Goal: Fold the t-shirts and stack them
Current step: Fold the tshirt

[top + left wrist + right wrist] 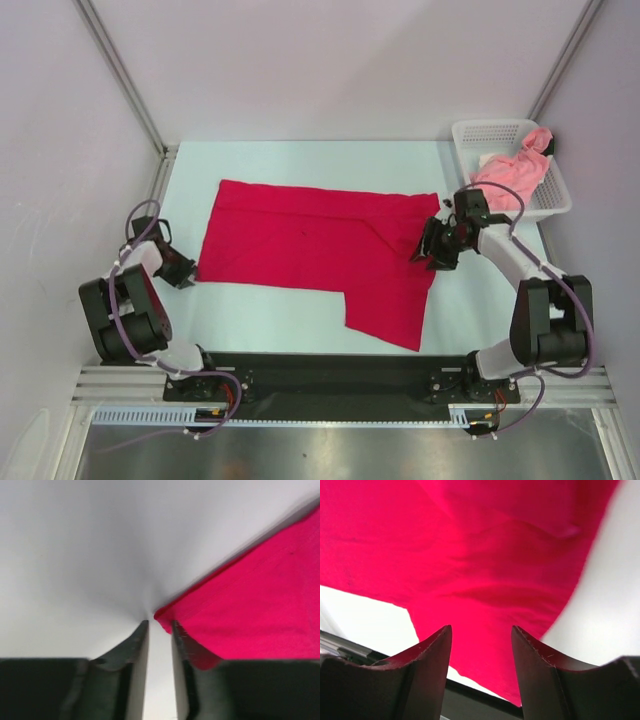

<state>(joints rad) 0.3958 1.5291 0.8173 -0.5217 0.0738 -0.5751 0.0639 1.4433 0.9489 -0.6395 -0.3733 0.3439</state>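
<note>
Left wrist blurry: left end effector (160, 625) narrow; right end effector (481, 630) wide, over t-shirt (310, 250).

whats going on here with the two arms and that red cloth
Two robot arms are folding a red t-shirt that lies spread on the table and looks partly folded over. The left tool sits at the shirt's near left corner, fingers slightly apart with nothing between them. The right tool hovers open over the shirt's right side, gripping nothing. A pink t-shirt lies crumpled in the white basket at the far right.
</note>
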